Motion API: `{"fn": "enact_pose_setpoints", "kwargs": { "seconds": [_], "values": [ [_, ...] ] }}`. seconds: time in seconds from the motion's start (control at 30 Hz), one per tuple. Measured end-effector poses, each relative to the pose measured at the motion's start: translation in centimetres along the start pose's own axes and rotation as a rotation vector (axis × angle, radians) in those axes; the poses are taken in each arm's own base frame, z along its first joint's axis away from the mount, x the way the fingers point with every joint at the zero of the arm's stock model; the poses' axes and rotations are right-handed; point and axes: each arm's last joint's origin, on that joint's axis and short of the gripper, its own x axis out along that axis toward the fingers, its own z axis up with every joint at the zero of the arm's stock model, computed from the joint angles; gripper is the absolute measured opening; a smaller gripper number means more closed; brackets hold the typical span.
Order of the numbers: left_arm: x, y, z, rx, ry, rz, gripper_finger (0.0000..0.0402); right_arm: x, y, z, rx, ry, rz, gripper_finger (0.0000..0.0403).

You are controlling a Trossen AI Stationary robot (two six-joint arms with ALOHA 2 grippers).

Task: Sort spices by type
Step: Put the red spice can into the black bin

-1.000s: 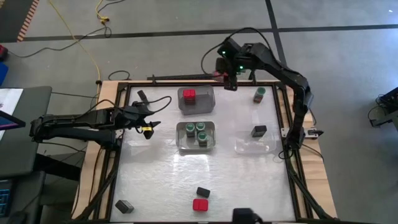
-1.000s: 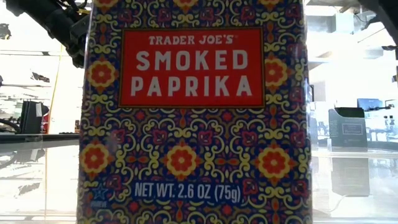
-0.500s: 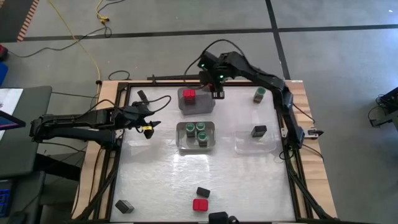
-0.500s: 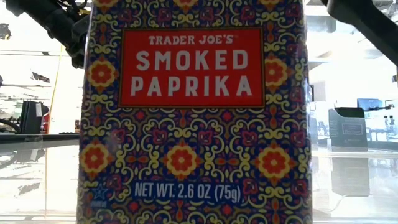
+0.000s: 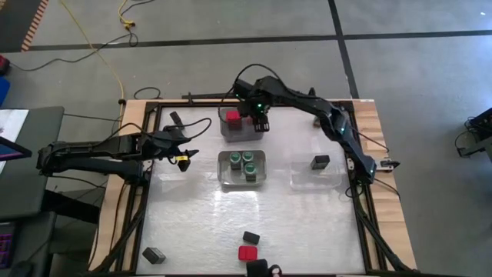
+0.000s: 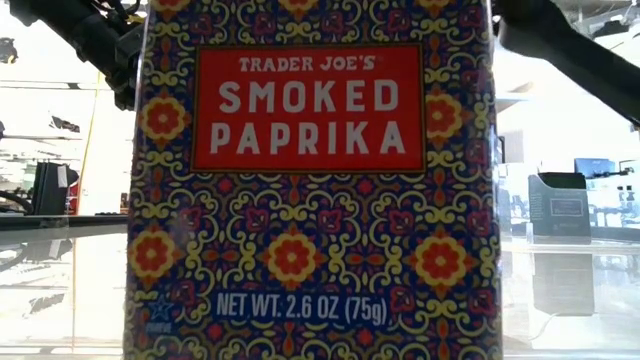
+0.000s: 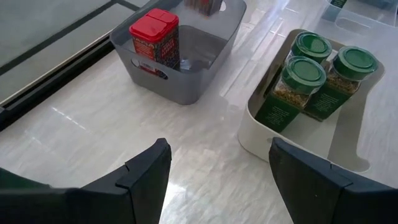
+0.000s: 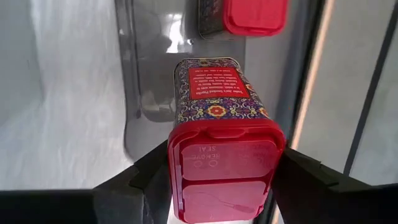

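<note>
My right gripper (image 5: 260, 123) hangs over the grey far bin (image 5: 244, 136), shut on a red-topped paprika tin (image 8: 217, 99). A second red-topped tin (image 8: 254, 15) stands upright in that bin (image 8: 143, 74). My left gripper (image 7: 217, 168) waits open near the table's left edge (image 5: 184, 156), touching nothing. Three green-lidded jars (image 5: 247, 162) stand in the white tray (image 7: 261, 140). A dark tin (image 5: 320, 161) sits in the clear bin. Two more dark tins (image 5: 250, 237) (image 5: 154, 255) and a red-topped tin (image 5: 247, 252) rest near the near edge. My right gripper pinches the paprika tin at its red lid end (image 8: 224, 162), one finger (image 8: 146, 180) on each of two opposite sides. The fingers come from above, pointing down. The tin is lifted clear, roughly upright, lid up, body hanging over the bin's inside.
In the low view a paprika tin (image 6: 310, 180) stands right before the camera and blocks most of the table. The clear bin (image 5: 315, 181) lies on the right side. Bare tabletop (image 5: 231, 208) spreads between the tray and the near edge.
My right gripper has carried the red-topped tin down and a little toward the table's left, to above the grey bin. The left arm has kept still.
</note>
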Motion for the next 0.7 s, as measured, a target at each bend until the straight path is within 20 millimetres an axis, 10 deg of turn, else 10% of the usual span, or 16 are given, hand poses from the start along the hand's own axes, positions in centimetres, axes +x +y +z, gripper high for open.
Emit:
{"fn": "enact_pose_setpoints", "kwargs": {
  "seconds": [0.33,0.7],
  "values": [
    [0.0,0.0,0.0,-0.007,0.0,0.0,0.0261,6.0,-0.4,0.9,0.0,0.061,0.044,0.0245],
    [0.0,0.0,0.0,-0.007,0.003,-0.002,0.0261,6.4,-1.5,1.3,0.086,-0.006,-0.003,0.0245]
  ]
}}
